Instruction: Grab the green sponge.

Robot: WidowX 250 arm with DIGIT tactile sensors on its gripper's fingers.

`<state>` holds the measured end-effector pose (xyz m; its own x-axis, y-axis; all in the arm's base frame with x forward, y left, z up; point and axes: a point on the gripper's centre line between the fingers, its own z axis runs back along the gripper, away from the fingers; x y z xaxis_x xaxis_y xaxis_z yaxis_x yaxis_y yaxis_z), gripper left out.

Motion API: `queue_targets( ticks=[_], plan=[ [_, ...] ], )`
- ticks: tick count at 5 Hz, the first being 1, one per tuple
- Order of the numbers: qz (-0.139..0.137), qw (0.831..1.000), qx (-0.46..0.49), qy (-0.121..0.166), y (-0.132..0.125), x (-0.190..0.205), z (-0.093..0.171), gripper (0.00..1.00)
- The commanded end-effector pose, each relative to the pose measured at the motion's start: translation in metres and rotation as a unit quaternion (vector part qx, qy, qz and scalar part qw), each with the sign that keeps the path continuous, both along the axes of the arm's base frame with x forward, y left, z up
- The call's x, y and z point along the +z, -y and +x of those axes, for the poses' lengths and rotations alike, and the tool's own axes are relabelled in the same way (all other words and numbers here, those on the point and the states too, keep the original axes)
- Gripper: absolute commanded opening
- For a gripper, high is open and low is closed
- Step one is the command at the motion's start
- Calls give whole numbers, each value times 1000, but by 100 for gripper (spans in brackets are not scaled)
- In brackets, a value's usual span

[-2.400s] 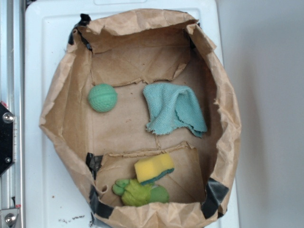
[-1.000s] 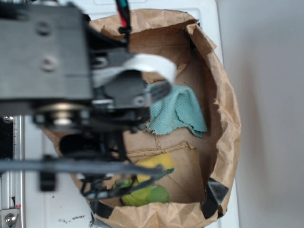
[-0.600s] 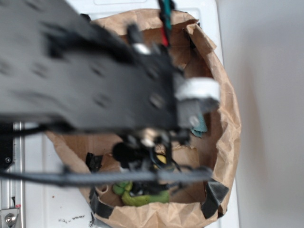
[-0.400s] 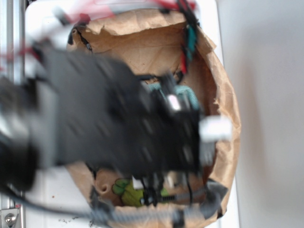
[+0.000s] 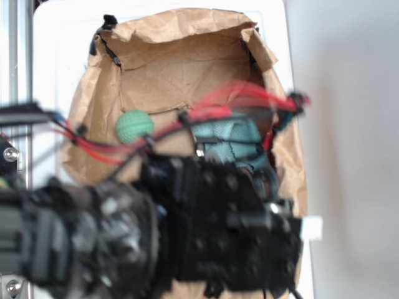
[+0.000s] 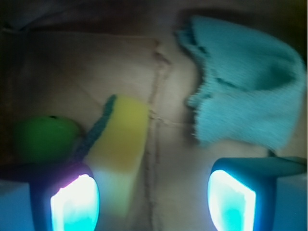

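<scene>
The sponge (image 6: 120,139) is yellow with a dark green scrub side and lies on the brown paper floor in the wrist view. It reaches down to my left fingertip (image 6: 74,202). My gripper (image 6: 153,202) is open and empty above the paper, its jaws wide apart, with the sponge at the left jaw. In the exterior view my blurred black arm (image 5: 218,237) covers the sponge and the gripper.
A teal cloth (image 6: 245,91) lies just beyond my right finger and shows in the exterior view (image 5: 227,140). A green toy (image 6: 43,137) sits left of the sponge. A green ball (image 5: 134,127) lies at the left inside the paper bag (image 5: 181,37).
My arm has swung in over the bag and moved down toward its near end, now covering the sponge and green toy. The objects have not moved.
</scene>
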<state>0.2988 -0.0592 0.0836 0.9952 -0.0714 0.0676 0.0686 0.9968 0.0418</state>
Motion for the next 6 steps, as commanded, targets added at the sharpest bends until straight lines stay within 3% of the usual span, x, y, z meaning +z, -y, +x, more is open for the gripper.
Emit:
queue_targets(
  ticks=[1, 2, 3, 4, 6],
  plan=[
    [-11, 1000, -10, -20, 13, -8, 11, 100],
    [-15, 999, 7, -50, 19, -15, 13, 100],
    [-10, 998, 18, -56, 17, -17, 13, 0],
    [-15, 999, 15, -45, 12, -3, 12, 0],
    [-62, 997, 28, 28, -17, 61, -2, 0]
  ],
)
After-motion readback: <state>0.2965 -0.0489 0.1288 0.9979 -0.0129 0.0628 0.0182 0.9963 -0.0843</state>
